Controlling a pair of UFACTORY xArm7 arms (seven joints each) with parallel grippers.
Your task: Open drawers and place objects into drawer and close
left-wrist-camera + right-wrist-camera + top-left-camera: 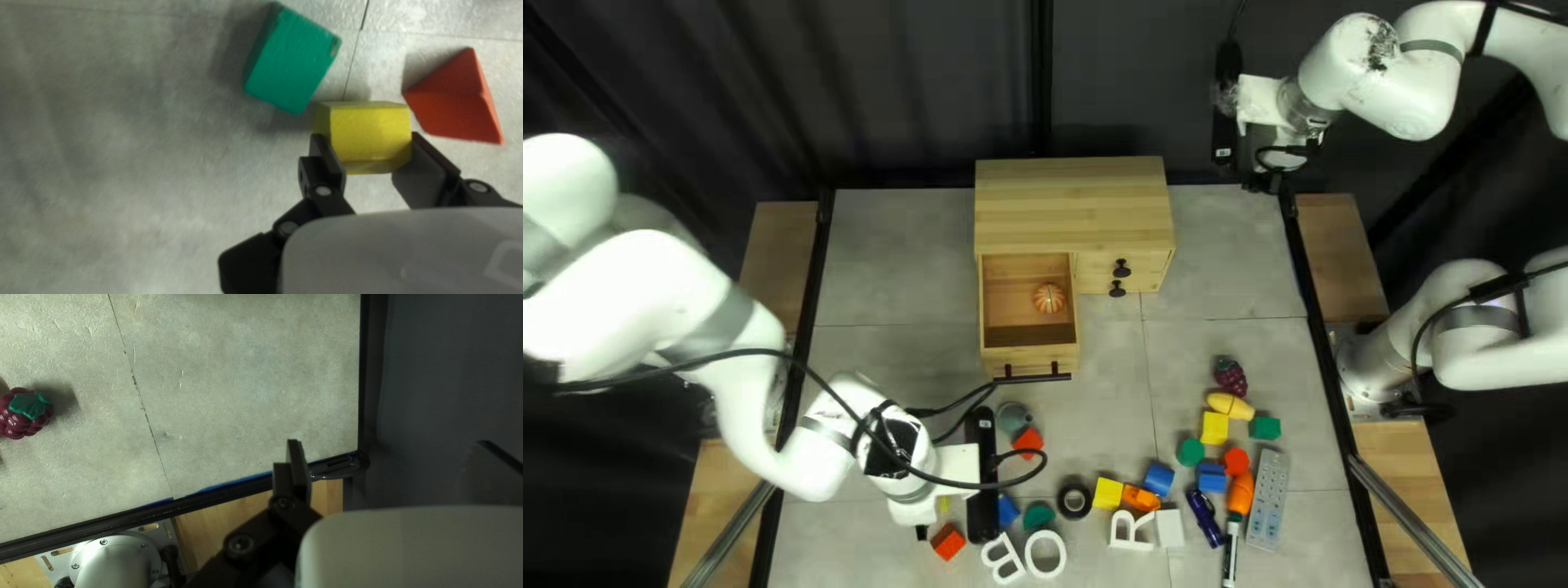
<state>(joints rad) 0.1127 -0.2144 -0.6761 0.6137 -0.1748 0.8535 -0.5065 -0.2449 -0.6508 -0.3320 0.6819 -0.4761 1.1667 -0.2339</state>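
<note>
- Left pincer: closed on the yellow block, a finger against each of two sides. Block location: out in front of the cabinet, toward its left.
- Right pincer: spread open, nothing held.
- Toy pumpkin sits inside the open drawer at the cabinet's front left.
- Risk, grip: fingers appear to cover only part of the block's sides; it may twist or slip on the way to the cabinet.
- Risk, neighbours: green block and red wedge are close by. Swinging toward the cabinet before lifting could knock either.
- Risk, cable: black cable runs near the drawer handle at the cabinet's front; a snag could drag the drawer.
- Risk, placing: too low an approach would strike the drawer front; a careless release could land on the pumpkin.
- Left arm: reaching inward and down, wrist low, forward of the cabinet.
- Right arm: raised, beyond the cabinet's right side, well apart from it.
</note>
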